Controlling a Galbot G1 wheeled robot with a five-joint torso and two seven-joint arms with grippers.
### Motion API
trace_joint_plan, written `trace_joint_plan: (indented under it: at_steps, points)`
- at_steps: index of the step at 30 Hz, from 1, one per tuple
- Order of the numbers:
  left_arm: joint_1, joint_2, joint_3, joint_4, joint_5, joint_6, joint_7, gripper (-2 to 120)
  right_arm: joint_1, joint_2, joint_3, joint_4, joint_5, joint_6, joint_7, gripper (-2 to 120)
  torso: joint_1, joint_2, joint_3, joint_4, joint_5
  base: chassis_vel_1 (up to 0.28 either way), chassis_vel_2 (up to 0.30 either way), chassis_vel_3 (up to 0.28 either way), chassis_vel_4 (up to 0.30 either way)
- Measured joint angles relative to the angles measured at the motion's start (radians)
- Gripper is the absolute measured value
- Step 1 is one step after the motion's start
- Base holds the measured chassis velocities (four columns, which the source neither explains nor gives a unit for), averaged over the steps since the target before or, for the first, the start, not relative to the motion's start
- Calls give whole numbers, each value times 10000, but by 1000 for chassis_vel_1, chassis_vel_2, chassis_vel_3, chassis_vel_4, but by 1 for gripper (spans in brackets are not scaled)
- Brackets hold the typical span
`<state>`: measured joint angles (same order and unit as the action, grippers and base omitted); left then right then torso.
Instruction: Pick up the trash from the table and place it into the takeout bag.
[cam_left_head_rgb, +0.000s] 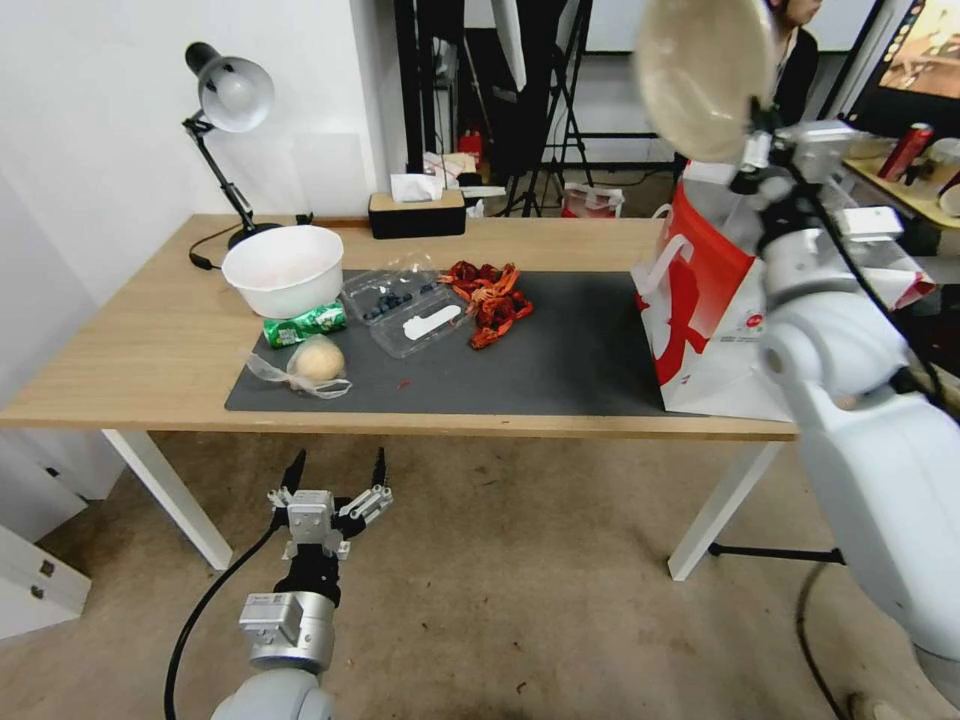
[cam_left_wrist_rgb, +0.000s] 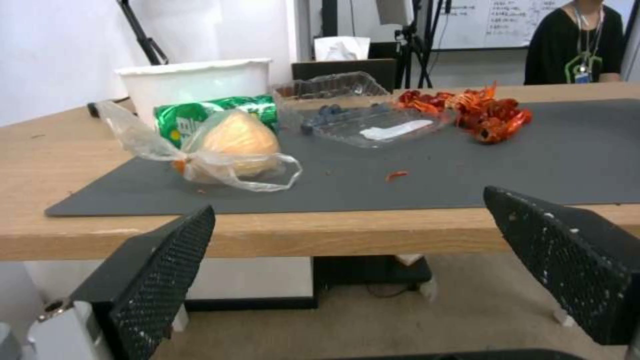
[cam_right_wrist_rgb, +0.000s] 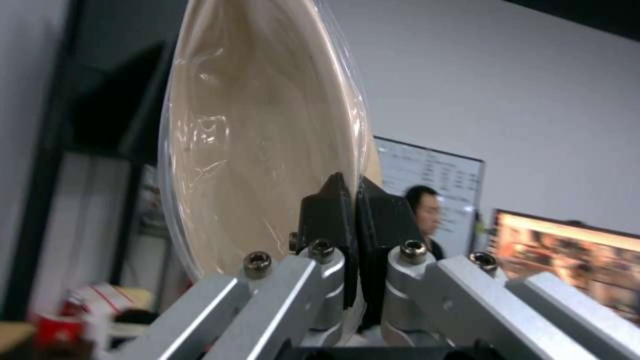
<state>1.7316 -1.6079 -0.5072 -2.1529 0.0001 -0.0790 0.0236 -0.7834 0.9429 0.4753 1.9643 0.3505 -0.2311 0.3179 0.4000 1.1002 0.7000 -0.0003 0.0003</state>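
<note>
My right gripper (cam_left_head_rgb: 752, 142) is raised high over the takeout bag (cam_left_head_rgb: 700, 300) and shut on the rim of a beige bowl (cam_left_head_rgb: 702, 75), which is tipped on edge. In the right wrist view the fingers (cam_right_wrist_rgb: 333, 215) pinch that bowl (cam_right_wrist_rgb: 253, 150) at its rim. More trash lies on the table's (cam_left_head_rgb: 130, 370) dark mat: a white bowl (cam_left_head_rgb: 285, 268), a crushed green can (cam_left_head_rgb: 305, 324), a bagged bun (cam_left_head_rgb: 318, 360), a clear clamshell (cam_left_head_rgb: 405, 305) and red shells (cam_left_head_rgb: 490, 295). My left gripper (cam_left_head_rgb: 338, 470) hangs open below the table's front edge, facing the bun (cam_left_wrist_rgb: 237, 142).
A black tissue box (cam_left_head_rgb: 416, 212) and a desk lamp (cam_left_head_rgb: 230, 95) stand at the back of the table. A red crumb (cam_left_wrist_rgb: 397, 175) lies on the mat. A smaller table with a red can (cam_left_head_rgb: 905, 150) is at the far right. The mat's right part is bare.
</note>
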Motion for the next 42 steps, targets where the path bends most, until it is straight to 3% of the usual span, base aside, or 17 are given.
trace_joint_plan:
  at_steps: [8,21,25,28,30,32,36,42]
  points:
    - [53,0,87,-4,94,-43,6,100,-1169,-130,598,413,-620,-700,632,0,0,0,0,2,-2,0,0,0,0]
    - [145,-1,103,-128,172,-106,7,100,-1791,-41,862,844,-532,-947,999,43,-2,0,-1,3,-4,0,0,0,0]
    - [163,-1,99,-135,181,-126,7,100,-1798,-78,861,1219,770,-463,964,57,-1,-2,0,3,-4,0,0,0,0]
    - [175,-1,95,-136,184,-147,6,100,-1888,-42,678,1898,2952,553,450,72,-2,-2,-1,4,-5,0,0,0,0]
    - [175,-1,96,-136,184,-148,6,100,-1917,-29,655,1972,3155,674,342,73,-2,-2,-1,5,-4,0,0,0,0]
    - [178,-1,93,-136,187,-160,4,100,-2271,99,378,2575,4229,1342,-247,86,-2,-2,-1,4,-6,0,0,0,0]
    - [169,-1,94,-134,189,-162,2,100,-2826,324,47,3081,4440,1594,-609,97,0,-2,-2,4,-6,0,0,0,0]
    - [132,-1,72,-94,177,-162,0,100,-4264,729,-456,3067,2763,1878,-934,100,0,-2,-1,3,-4,0,0,0,0]
